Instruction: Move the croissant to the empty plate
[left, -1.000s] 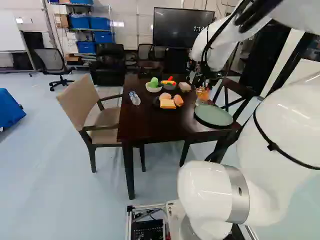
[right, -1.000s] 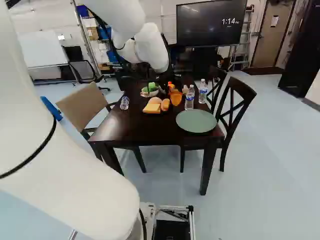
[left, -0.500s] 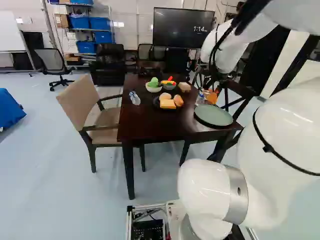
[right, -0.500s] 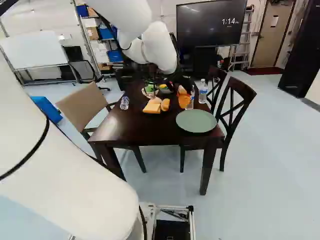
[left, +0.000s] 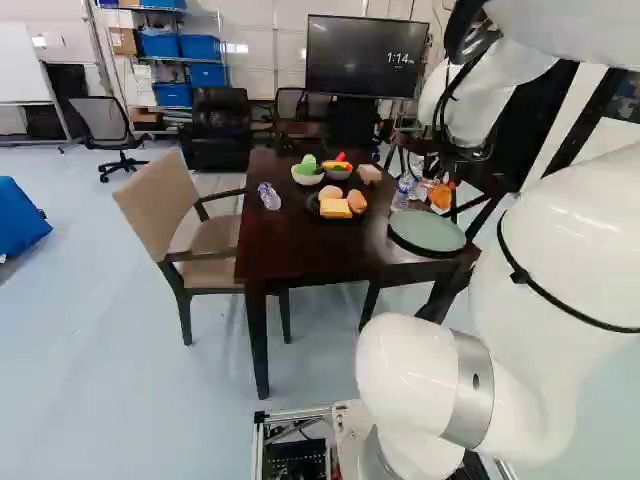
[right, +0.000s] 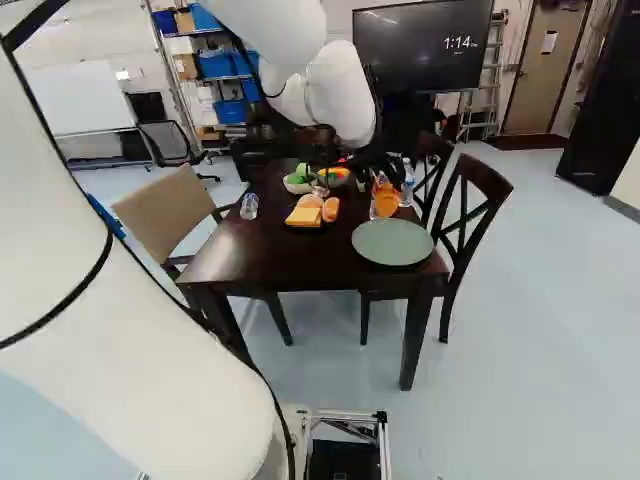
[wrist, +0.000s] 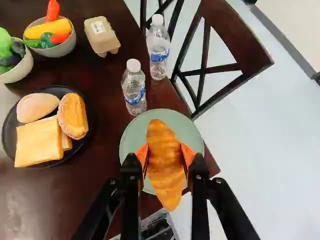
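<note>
Clutching the croissant (wrist: 165, 162) between its pads (wrist: 142, 155), the gripper (left: 440, 186) hangs near the bare green plate (right: 392, 243); over there a black plate (wrist: 79, 145) holds bread (wrist: 37, 140), two bowls (wrist: 64, 48) vegetables (wrist: 47, 31).

plates (wrist: 131, 131) 2 | bowls (wrist: 64, 49) 2 | bottles (wrist: 134, 90) 3 | croissant (wrist: 166, 162) 1

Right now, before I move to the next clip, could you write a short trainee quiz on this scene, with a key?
1. Multiple choice: what is the gripper holding?
a) the corn
b) the croissant
c) the egg carton

2. True or false: the black plate has bread on it.

3. Fill in: in the wrist view, ____ clear bottles stand near the green plate.

Key: 1 b; 2 true; 3 two.
</note>
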